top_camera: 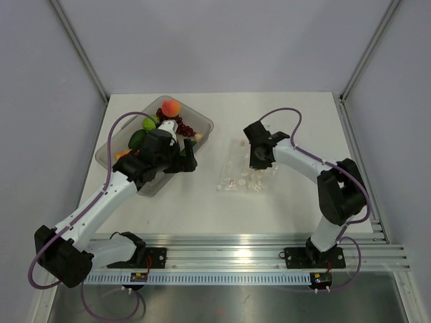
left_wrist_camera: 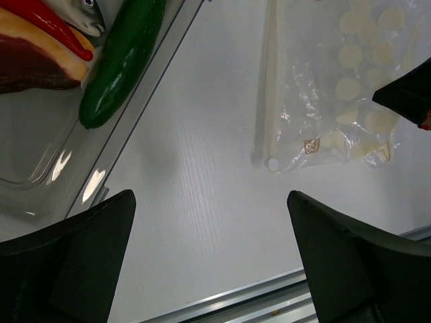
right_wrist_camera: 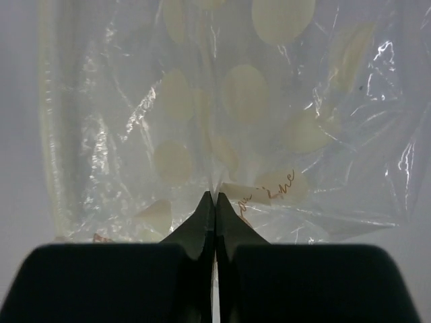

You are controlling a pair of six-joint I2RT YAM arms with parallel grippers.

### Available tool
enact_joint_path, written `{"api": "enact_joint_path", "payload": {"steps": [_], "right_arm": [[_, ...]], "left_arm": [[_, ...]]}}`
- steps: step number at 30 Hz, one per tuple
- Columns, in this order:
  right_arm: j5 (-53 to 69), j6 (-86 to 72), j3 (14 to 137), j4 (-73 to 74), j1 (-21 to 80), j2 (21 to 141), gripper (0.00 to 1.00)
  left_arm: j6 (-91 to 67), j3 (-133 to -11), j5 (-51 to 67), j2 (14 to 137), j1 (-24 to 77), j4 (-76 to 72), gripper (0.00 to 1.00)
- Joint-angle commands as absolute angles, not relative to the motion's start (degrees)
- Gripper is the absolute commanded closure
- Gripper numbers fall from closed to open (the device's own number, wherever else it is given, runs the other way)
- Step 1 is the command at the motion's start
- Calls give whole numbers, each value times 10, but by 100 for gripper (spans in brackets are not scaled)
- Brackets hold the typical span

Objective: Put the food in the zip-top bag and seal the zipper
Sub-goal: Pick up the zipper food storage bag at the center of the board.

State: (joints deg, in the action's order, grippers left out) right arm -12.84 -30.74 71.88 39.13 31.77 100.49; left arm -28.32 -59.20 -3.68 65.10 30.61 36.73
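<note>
The zip-top bag (top_camera: 242, 171) lies flat on the table right of centre, clear with pale round spots. Its zipper (left_wrist_camera: 269, 87) runs along the edge facing the tray. My right gripper (right_wrist_camera: 215, 196) is shut, pinching a fold of the bag's film (right_wrist_camera: 236, 101); it sits over the bag's far part (top_camera: 259, 160). My left gripper (left_wrist_camera: 212, 256) is open and empty above bare table between tray and bag (top_camera: 188, 160). The food lies in the tray: peach (top_camera: 170, 108), lime (top_camera: 149, 124), grapes (top_camera: 183, 128), cucumber (left_wrist_camera: 121, 60), red chili (left_wrist_camera: 54, 27), fruit wedge (left_wrist_camera: 34, 60).
The clear grey tray (top_camera: 202, 122) stands at the back left, partly under my left arm. An aluminium rail (top_camera: 236, 259) runs along the near table edge. Grey walls close the back and sides.
</note>
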Motion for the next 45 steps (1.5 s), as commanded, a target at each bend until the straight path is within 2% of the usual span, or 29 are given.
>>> {"api": "enact_joint_path", "payload": {"steps": [1, 6, 11, 16, 19, 20, 23, 28, 45], "right_arm": [[-93, -269, 712, 328, 317, 891, 100], [32, -216, 630, 224, 305, 768, 100], [176, -239, 546, 121, 261, 656, 100], [312, -308, 470, 6, 205, 623, 100], [339, -332, 449, -52, 201, 623, 100], [342, -343, 443, -60, 200, 624, 100], [352, -354, 436, -77, 200, 625, 100], [359, -361, 435, -88, 200, 622, 100], [375, -363, 447, -91, 200, 640, 100]], "left_arm": [[-269, -607, -35, 642, 302, 364, 1], [-268, -653, -4, 661, 293, 385, 1], [-259, -680, 90, 643, 223, 370, 3], [-293, -643, 291, 616, 139, 303, 9], [-345, -589, 384, 609, 136, 220, 13], [-363, -574, 417, 610, 136, 170, 17], [-407, -528, 450, 617, 136, 108, 20], [-426, -508, 461, 633, 136, 77, 24], [-486, -493, 532, 641, 119, -44, 29]]}}
